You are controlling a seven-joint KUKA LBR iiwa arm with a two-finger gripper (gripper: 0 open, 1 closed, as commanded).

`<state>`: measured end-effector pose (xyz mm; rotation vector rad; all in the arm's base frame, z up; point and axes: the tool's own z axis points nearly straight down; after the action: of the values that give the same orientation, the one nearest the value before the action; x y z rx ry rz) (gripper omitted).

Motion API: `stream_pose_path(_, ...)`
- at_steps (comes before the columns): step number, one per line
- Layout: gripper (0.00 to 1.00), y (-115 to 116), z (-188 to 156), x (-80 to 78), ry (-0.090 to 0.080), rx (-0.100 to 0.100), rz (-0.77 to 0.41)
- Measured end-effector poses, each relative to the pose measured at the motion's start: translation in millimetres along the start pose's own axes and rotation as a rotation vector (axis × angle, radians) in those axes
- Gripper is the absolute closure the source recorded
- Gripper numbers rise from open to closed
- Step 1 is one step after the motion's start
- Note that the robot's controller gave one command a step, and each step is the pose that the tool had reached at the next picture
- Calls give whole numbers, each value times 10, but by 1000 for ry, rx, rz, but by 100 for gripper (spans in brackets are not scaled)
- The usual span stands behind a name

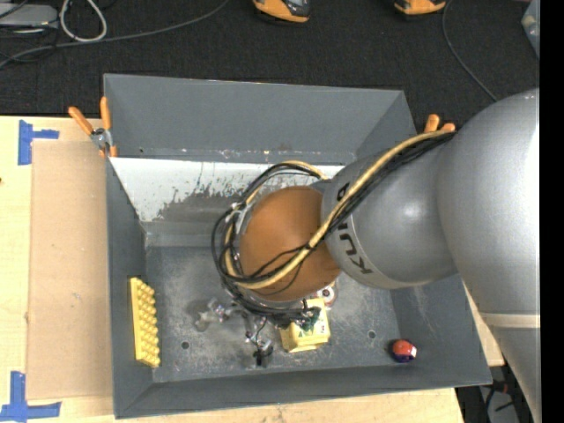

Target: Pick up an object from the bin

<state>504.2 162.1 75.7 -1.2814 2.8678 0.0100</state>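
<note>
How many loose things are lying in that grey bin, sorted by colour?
Yellow: 2, the studded strip and the small block.
Red and blue: 1, the little ball.
Grey: 1, a small piece.
Total: 4 in plain sight; the arm may hide more.

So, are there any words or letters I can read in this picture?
"KU": dark letters on the grey arm; the rest of the word is out of sight.
The small yellow box in the bin: markings too small to read.
</note>
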Motion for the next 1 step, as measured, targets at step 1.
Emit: stream_pose_path(1,0,-179,-22,269,3,-4,-63)
